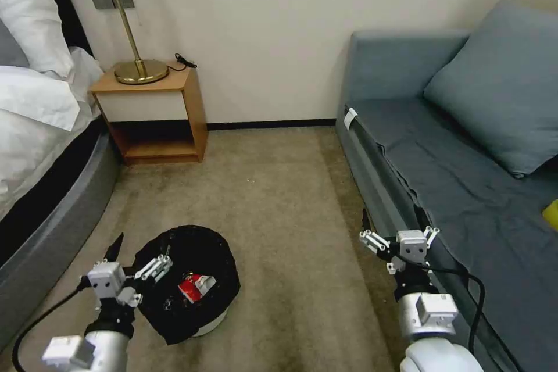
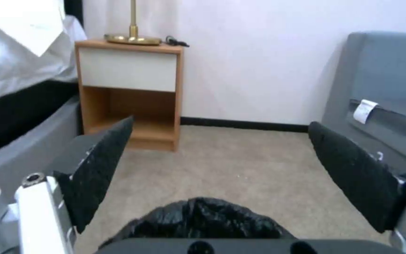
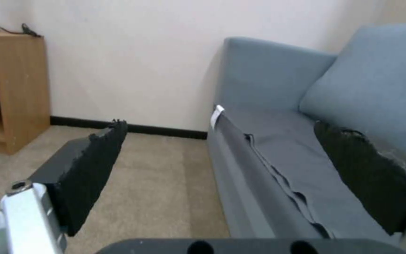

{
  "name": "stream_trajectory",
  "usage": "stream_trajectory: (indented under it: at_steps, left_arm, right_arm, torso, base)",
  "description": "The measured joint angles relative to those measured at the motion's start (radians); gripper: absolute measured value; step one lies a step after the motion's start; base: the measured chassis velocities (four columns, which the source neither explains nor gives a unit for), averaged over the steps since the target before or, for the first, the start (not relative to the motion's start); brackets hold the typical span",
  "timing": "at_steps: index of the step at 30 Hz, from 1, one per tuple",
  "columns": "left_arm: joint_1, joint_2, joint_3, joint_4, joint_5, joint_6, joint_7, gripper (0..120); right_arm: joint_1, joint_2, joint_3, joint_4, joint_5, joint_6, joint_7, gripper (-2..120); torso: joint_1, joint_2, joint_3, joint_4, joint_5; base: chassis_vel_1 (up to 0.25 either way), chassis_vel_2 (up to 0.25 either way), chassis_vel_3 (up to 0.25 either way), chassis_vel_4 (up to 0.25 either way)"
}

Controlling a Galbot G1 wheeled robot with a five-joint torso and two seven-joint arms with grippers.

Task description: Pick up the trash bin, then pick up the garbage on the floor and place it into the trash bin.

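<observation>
The trash bin sits on the carpet in the lower left of the head view, a small white bin lined with a crinkly black bag that spills over its rim. Inside it lies a red snack packet. The left gripper hovers at the bin's left edge, its fingers spread wide apart with nothing between them; one dark finger points up beside the bag. In the left wrist view the two black pads stand well apart, with the bag's crumpled top low between them and bare carpet beyond.

The right gripper is in the lower right of the head view, just beside the front edge of the gray sofa. Its fingers are also wide open and hold nothing, as the right wrist view shows: the pads are far apart, framing the carpet and the sofa's seat.

A wooden nightstand with a brass lamp stands against the wall in the upper left, next to the bed. A gray cushion leans on the sofa at the upper right.
</observation>
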Motion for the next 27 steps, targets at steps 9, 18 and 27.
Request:
stream_trajectory:
  at_steps: [9,18,27]
  left_arm:
    - [0.001,-0.032,0.091,0.033,-0.009,0.021,-0.045,100]
    - [-0.011,-0.018,0.127,0.050,0.008,0.041,-0.054,100]
    - [-0.017,-0.003,0.120,0.045,0.004,0.043,-0.048,100]
  right_arm:
    - [0.100,-0.010,-0.012,-0.091,0.053,-0.020,0.005,100]
    - [0.104,-0.006,0.006,-0.108,0.063,-0.039,0.011,100]
    - [0.082,0.001,0.016,-0.091,0.045,-0.033,-0.007,100]
  torso:
    - [0.000,0.000,0.000,-0.0001,0.0000]
    - [0.000,0.000,0.000,-0.0003,-0.0002]
    - [0.000,0.000,0.000,-0.0002,-0.0002]
  base:
    - [0.000,0.000,0.000,0.000]
    - [0.000,0.000,0.000,0.000]
    - [0.000,0.000,0.000,0.000]
